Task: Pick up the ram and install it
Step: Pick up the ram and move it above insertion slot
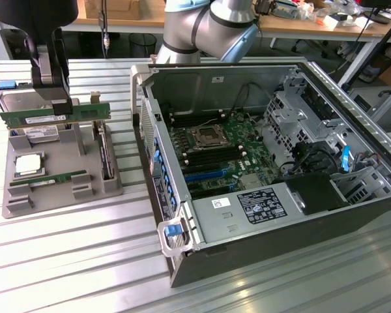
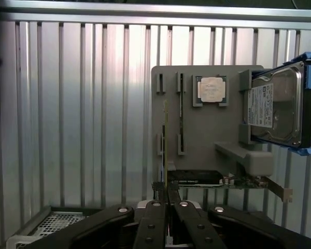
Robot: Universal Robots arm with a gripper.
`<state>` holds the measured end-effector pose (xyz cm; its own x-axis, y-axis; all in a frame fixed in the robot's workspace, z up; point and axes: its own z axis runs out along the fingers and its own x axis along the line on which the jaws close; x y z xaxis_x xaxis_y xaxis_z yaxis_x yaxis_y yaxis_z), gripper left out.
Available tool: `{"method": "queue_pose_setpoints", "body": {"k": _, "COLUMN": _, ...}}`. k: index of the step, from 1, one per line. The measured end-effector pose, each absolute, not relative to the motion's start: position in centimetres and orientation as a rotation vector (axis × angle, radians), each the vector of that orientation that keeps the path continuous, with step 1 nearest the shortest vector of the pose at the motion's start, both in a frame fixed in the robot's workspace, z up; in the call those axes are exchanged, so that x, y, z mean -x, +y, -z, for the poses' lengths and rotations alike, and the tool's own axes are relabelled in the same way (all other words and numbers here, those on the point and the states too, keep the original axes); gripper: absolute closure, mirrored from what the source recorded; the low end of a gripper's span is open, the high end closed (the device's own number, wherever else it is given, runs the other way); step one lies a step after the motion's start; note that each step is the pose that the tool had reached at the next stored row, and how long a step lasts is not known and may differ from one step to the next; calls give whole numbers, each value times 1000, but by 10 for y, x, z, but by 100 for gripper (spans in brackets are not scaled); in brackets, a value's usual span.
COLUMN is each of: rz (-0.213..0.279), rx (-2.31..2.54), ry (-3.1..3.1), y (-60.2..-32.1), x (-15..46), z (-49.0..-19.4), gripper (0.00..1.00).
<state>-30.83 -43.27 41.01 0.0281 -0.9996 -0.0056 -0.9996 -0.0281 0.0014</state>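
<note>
Bench [image 1: 65,261]: ribbed metal top that carries everything.
Computer case [image 1: 202,81]: lies on its side with the cover off, on the exterior view's right. The motherboard [image 1: 231,153] faces up, with the processor socket [image 1: 205,135] near its middle and long black slots on either side of it.
Arm [image 1: 208,26]: comes in over the back of the case and reaches toward the exterior view's left.
Grey tray [image 1: 26,202]: sits beside the case on the exterior view's left.
Hard drive [image 2: 280,106]: sits in a blue bracket at one end of the tray.
Hand [image 1: 52,107]: above the back part of the tray, fingers [image 2: 156,205] pressed together and pinching the ram [image 1: 85,112].
- The ram is held level, long edge horizontal, gripped near its middle.
- Both ends stick out past the fingers, and it looks lifted above the tray.
- It is well apart from the case.
- In the wrist view it shows edge-on as a thin line running out from between the fingertips.

Wider card with a bracket [image 1: 104,153]: stands on edge at the tray side nearest the case.
Second green stick [image 1: 49,177]: lies in a tray slot nearer the front.
Square silver chip [image 1: 27,164]: sits in its pocket just behind that stick.
</note>
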Motion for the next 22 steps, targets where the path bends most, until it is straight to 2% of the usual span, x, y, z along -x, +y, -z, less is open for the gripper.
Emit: {"method": "queue_pose_setpoints", "body": {"k": 22, "rz": -3, "rx": 2253, "ry": 2190, "y": -433, "x": 287, "z": -410, "gripper": 88}}
